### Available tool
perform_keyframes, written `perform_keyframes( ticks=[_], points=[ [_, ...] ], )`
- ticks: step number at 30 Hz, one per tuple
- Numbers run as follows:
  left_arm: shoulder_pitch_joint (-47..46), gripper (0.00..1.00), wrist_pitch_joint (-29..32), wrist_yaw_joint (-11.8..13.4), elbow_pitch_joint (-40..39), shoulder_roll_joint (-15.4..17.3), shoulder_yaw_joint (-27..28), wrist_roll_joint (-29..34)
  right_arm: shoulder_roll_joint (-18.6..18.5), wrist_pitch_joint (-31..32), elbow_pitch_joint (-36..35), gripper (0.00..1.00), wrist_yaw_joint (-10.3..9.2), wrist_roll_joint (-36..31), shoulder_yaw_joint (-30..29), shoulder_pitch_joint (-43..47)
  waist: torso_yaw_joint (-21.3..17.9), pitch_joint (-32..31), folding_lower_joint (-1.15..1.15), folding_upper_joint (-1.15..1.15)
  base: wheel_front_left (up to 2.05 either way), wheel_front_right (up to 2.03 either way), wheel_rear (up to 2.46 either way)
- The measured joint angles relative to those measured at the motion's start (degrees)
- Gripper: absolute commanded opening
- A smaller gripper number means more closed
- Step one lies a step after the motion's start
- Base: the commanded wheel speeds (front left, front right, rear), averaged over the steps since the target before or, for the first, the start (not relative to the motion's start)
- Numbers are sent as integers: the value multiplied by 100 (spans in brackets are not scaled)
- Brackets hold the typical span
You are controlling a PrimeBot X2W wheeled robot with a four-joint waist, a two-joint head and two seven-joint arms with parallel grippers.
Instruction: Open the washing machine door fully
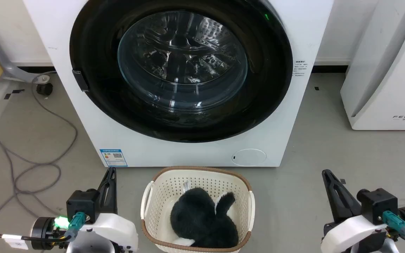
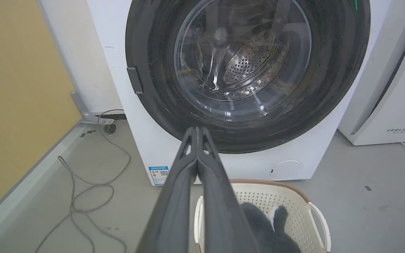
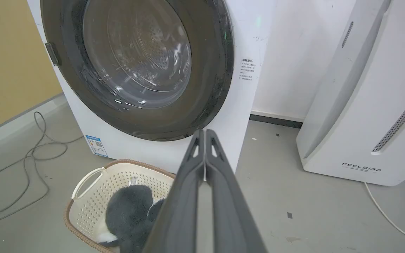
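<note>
The washing machine (image 1: 174, 154) is a big white box straight ahead. Its door (image 1: 93, 45), a glossy black disc with a clear glass bowl at its centre, lies flat against the front; a small dark handle tab (image 1: 81, 80) sits on its left rim. In the wrist views the door (image 2: 336, 70) (image 3: 216, 70) is also flush with the machine. My left gripper (image 1: 111, 171) (image 2: 197, 129) is shut and empty at the lower left, short of the machine. At the lower right my right gripper (image 1: 326, 173) (image 3: 205, 131) is shut and empty too.
A cream laundry basket (image 1: 160, 188) holding a dark plush item (image 1: 202, 219) stands on the floor between my grippers, just before the machine. A white FEELBIRD appliance (image 1: 389, 77) stands at the right. Grey cables (image 1: 30, 168) loop over the floor at the left, by a yellow wall (image 2: 16, 98).
</note>
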Motion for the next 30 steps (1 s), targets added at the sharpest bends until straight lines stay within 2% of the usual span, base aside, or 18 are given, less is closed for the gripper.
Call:
perform_keyframes(
  ticks=[28,29,30],
  points=[
    [0,0,0,0,0,0,0,0,0,0,-1,0,0,0,2,0,0,0,0,0,0,0,0],
    [-1,100,0,3,2,0,-4,-1,0,-1,1,100,0,3,0,0,0,0,0,0,0,0,0],
    [-2,100,0,9,2,0,-5,-1,0,0,2,100,0,3,3,0,0,0,0,0,0,0,0]
  ],
)
